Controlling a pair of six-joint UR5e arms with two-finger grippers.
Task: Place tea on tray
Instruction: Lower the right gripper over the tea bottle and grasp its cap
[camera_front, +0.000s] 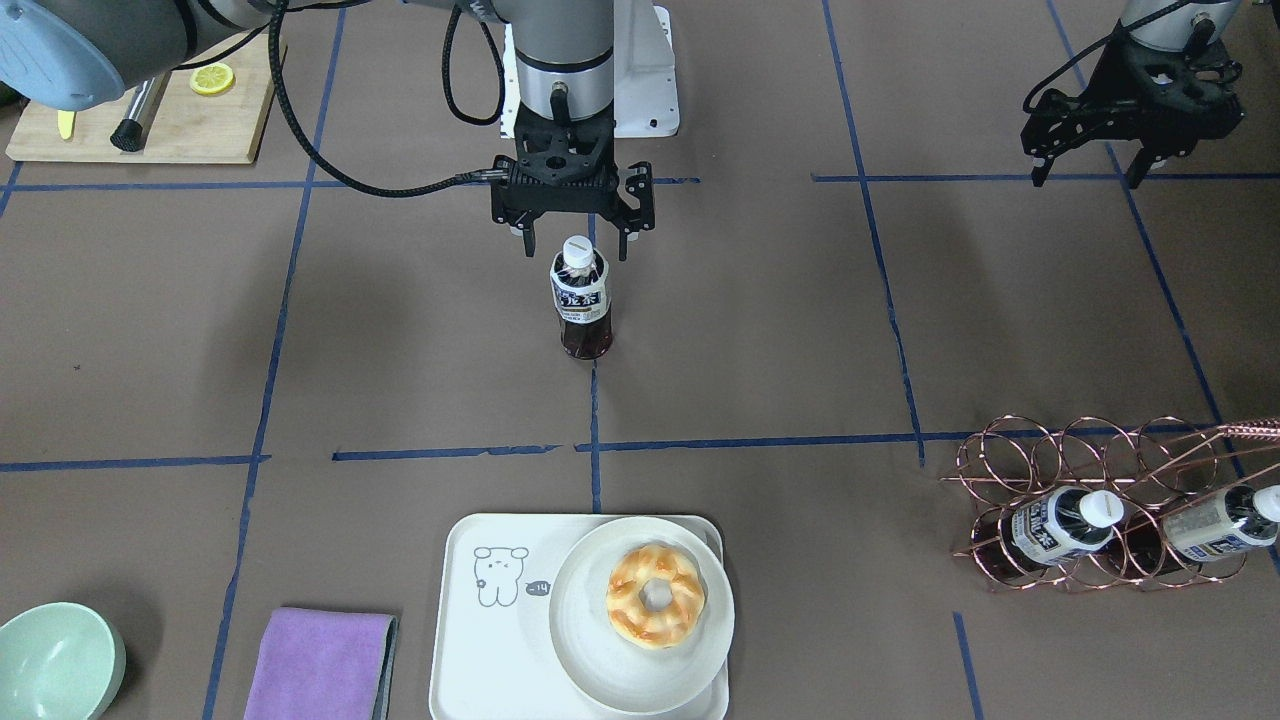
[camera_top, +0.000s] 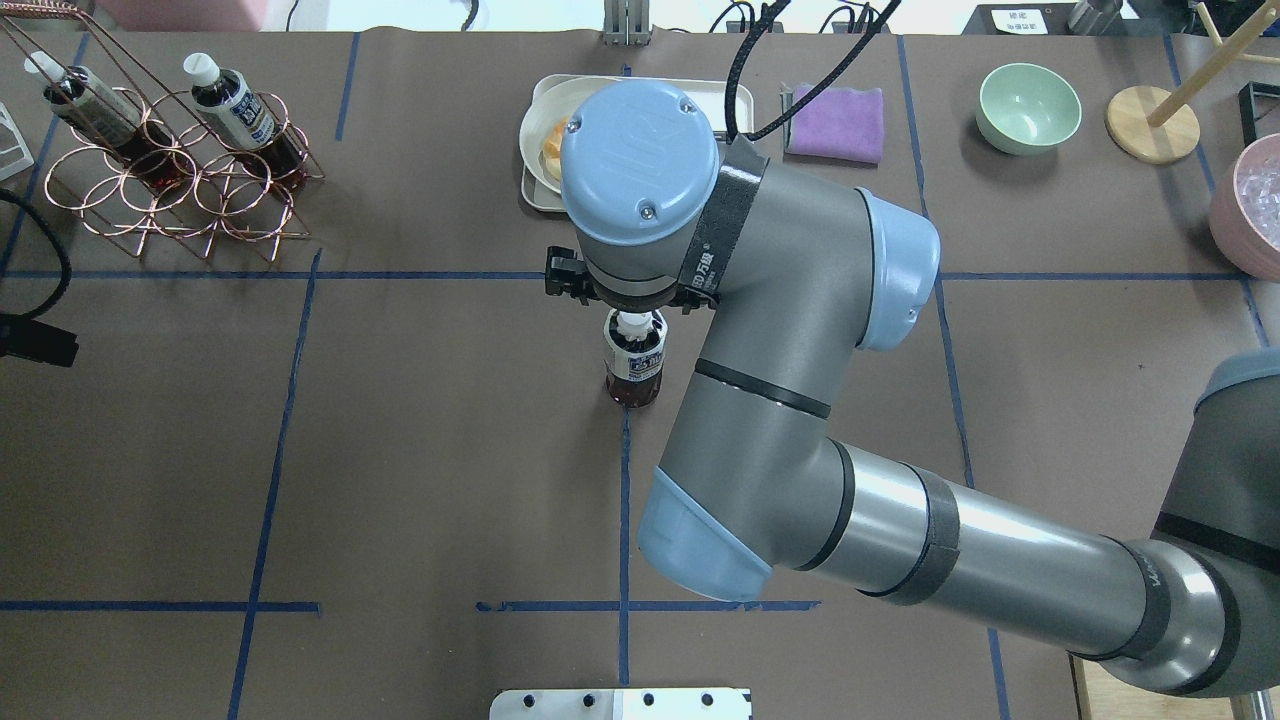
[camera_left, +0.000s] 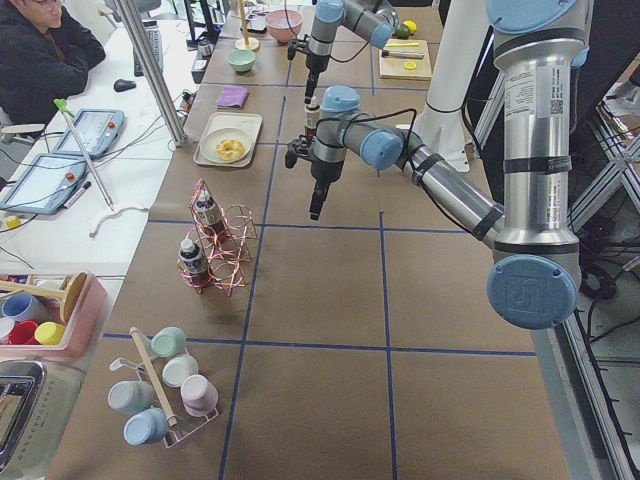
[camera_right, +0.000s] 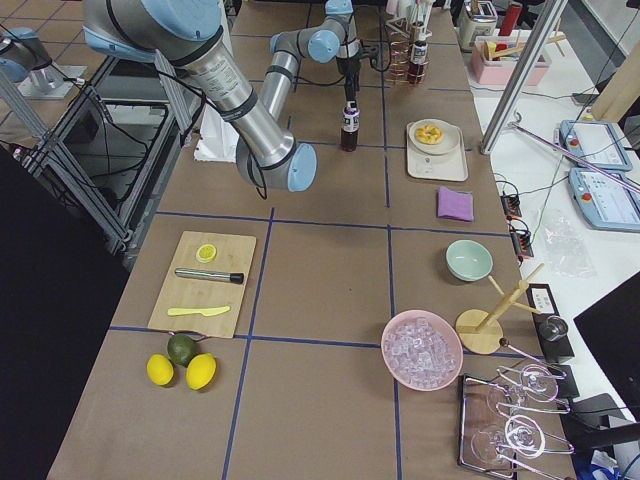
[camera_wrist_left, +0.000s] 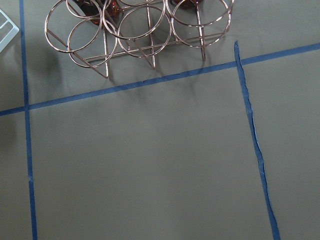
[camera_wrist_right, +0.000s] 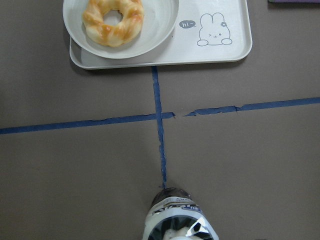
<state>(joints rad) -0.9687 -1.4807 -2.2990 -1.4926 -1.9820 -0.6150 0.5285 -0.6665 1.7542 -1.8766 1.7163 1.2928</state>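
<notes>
One tea bottle (camera_front: 580, 300) stands upright on the brown table, well short of the tray; it also shows in the overhead view (camera_top: 634, 360) and at the bottom of the right wrist view (camera_wrist_right: 177, 222). My right gripper (camera_front: 575, 245) is open, with its fingers on either side of the white cap and apart from it. The cream tray (camera_front: 490, 640) lies at the table's far edge, with a white plate and a donut (camera_front: 655, 595) on one half of it. My left gripper (camera_front: 1087, 175) is open and empty, off to the side near the rack.
A copper wire rack (camera_front: 1090, 470) holds two more tea bottles (camera_front: 1065, 525). A purple cloth (camera_front: 320, 665) and a green bowl (camera_front: 55, 665) lie beside the tray. A wooden cutting board (camera_front: 215, 125) with a lemon slice sits near the robot's base.
</notes>
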